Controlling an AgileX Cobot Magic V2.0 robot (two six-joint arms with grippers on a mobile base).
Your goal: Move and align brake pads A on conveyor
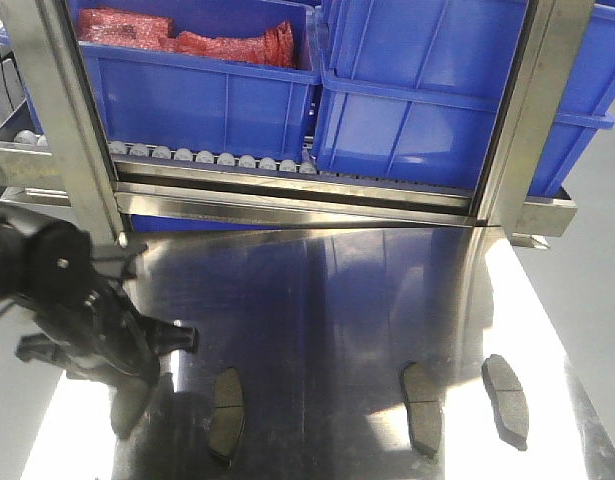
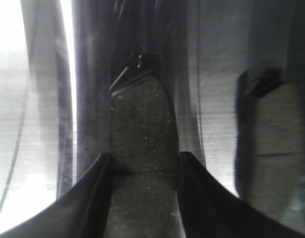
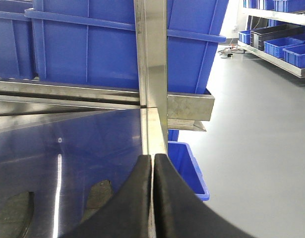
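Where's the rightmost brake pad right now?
Front view, right side: the rightmost brake pad lies flat on the steel tabletop, near its right edge, just right of a neighbouring pad.

Three cameras, one steel tabletop (image 1: 337, 300).
The front view looks down from 6 o'clock toward the blue bins (image 1: 427, 90) at 12. The left wrist view hangs very close over one brake pad (image 2: 142, 129) held in the gripper near 8. The right wrist view rides low at 4, facing the same bins and tabletop.
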